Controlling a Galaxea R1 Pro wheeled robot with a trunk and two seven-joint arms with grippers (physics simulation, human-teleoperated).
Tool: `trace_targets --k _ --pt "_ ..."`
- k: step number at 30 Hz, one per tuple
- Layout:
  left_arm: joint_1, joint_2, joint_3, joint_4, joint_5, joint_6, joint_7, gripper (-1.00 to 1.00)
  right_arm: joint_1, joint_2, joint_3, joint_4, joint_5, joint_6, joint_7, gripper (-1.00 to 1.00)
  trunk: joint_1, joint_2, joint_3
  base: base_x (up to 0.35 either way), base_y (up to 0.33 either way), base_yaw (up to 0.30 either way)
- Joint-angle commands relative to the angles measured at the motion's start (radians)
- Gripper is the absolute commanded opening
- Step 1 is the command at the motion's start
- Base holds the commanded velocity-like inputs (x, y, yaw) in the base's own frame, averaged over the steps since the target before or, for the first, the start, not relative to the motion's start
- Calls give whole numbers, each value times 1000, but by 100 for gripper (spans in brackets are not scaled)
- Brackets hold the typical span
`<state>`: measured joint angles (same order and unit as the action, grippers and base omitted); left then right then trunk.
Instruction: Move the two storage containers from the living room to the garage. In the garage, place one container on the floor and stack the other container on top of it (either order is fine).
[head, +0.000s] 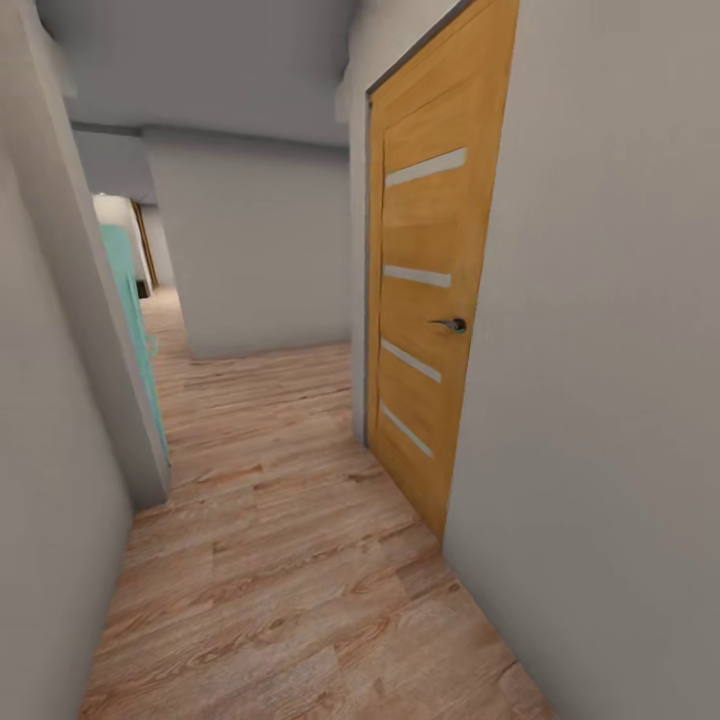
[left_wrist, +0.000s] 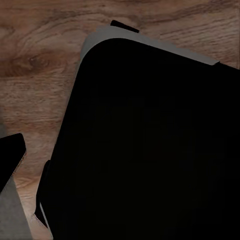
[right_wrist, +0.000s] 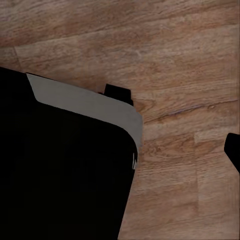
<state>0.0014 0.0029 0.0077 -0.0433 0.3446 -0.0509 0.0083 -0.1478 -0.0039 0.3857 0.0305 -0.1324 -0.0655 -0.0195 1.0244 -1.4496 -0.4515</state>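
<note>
I can't tell whether either hand is released or clenched: both wrist views look down past the robot's dark base (left_wrist: 150, 150) onto plank floor (right_wrist: 190, 50). I'm in a hallway (head: 270, 560), white walls either side, an orange-wood door (head: 425, 300) with glass slits shut on my right. No containers in sight; I judge the carrying and stacking remain.
</note>
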Motion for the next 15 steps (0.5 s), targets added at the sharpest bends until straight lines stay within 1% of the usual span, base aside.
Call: trace_targets --k 1,4,11,15 --pt "0 1 0 -1 3 -1 1 100 -1 0 9 3 -10 -6 -1 100 1 0 0 321 80 207" --pt "0 3 0 -11 4 1 1 100 -1 0 9 3 -10 -6 -1 100 1 0 4 321 79 207" --pt "0 6 0 -68 7 20 1 100 -1 -1 9 3 -10 -5 0 100 1 0 13 321 78 205" --pt "0 5 0 -71 8 37 -2 100 -1 -2 9 2 -6 -2 0 100 1 0 15 321 76 82"
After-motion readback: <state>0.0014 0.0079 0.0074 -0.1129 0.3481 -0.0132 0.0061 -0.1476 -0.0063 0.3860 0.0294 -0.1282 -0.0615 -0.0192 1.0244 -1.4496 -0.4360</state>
